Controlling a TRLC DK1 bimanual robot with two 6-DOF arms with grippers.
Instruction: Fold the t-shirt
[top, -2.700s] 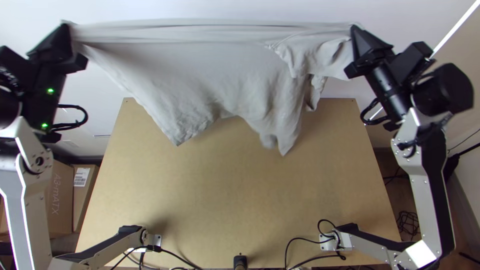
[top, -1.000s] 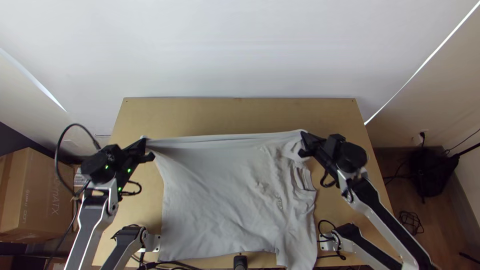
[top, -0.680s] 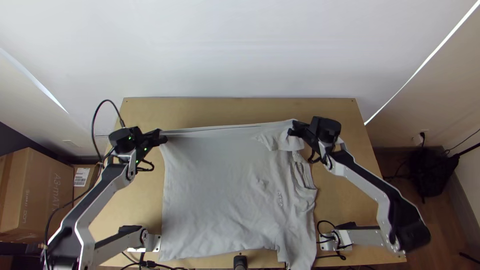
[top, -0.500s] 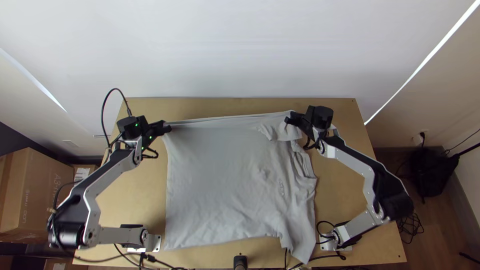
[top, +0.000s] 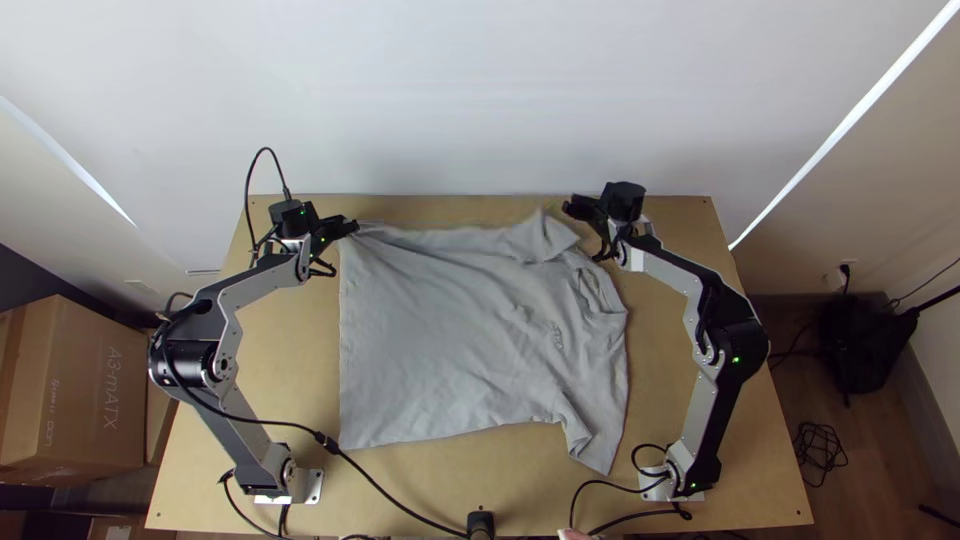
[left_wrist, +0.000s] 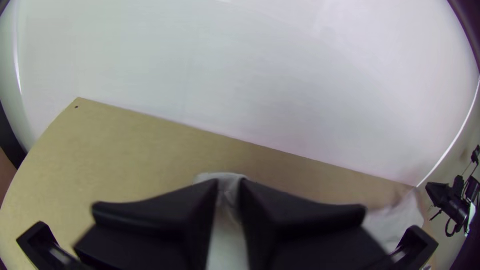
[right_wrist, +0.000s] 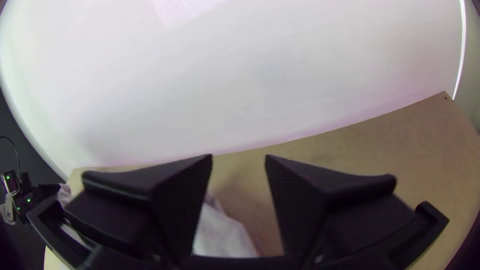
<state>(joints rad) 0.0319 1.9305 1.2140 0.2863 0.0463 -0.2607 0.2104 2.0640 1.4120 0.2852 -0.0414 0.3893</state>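
Observation:
The grey t-shirt (top: 450, 340) lies spread on the table with small wrinkles, its neck opening toward the right and a sleeve at the lower right. My left gripper (top: 352, 228) is at its far left corner. In the left wrist view, that gripper (left_wrist: 230, 185) stands slightly open, with bunched cloth (left_wrist: 227, 200) between its blurred fingers. Just beyond the far right sleeve, my right gripper (top: 572, 207) stands apart from the cloth. In the right wrist view, the gripper (right_wrist: 239, 159) is open, and a cloth tip (right_wrist: 225, 235) lies beneath it, near one finger.
Bare wooden table (top: 275, 400) shows around the shirt. A white wall (top: 480, 100) rises at the table's far edge. A black device (top: 481, 522) and cables lie at the near edge. Cardboard boxes (top: 75, 380) stand off the left side.
Both arms came down from high up, then drew the shirt over the table toward its far edge. My right gripper has let go of the sleeve; the far edge has slackened, and the left fingers have parted slightly.

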